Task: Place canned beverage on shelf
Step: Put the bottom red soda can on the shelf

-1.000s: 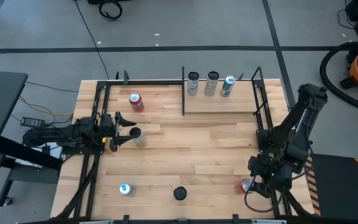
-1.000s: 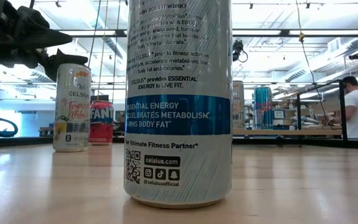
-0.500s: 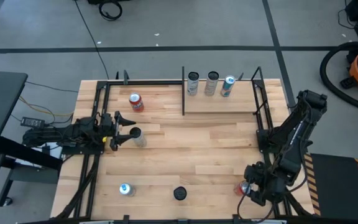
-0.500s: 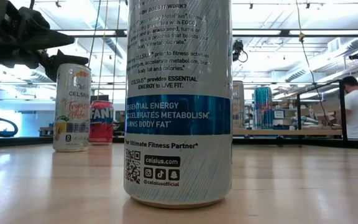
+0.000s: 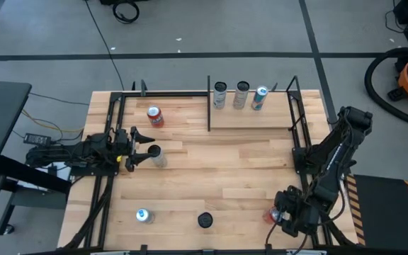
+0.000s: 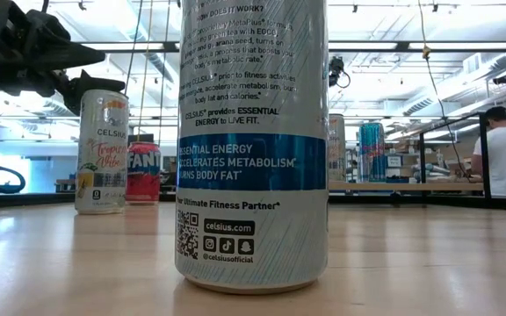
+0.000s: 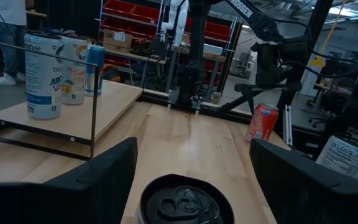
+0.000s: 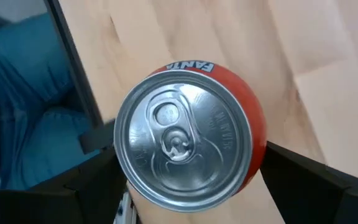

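High view, shelf: the shelf (image 5: 250, 119) sits at the top middle-right of the table (image 5: 218, 177), with three shelf cans (image 5: 241, 94) standing in a row on it.
High view, left gripper: the left gripper (image 5: 147, 147) is at the middle left, and its fingers stand apart around the silver can (image 5: 157, 156).
High view, right gripper: the right gripper (image 5: 276, 214) is at the lower right, over the red soda can (image 5: 269, 214). The arm hides most of this can.
High view, other cans: a far red can (image 5: 154, 116) stands at the upper left, a blue-top can (image 5: 143, 215) at the lower left, and a front can (image 5: 204, 220) at the bottom middle.
Low view: the front can fills the middle and its top is cut off. The right gripper cannot be seen here. A person (image 6: 503, 158) stands at the far right.
Left wrist view: only the silver can's dark top shows, low in the middle, with a gap beside one finger. The front can is cut off at the right edge.
Right wrist view: the red soda can shows its shiny round top, its pull tab and a red side with white letters. A dark finger (image 8: 303, 177) presses on each side of it, so it is held. You cannot tell if it touches the table.
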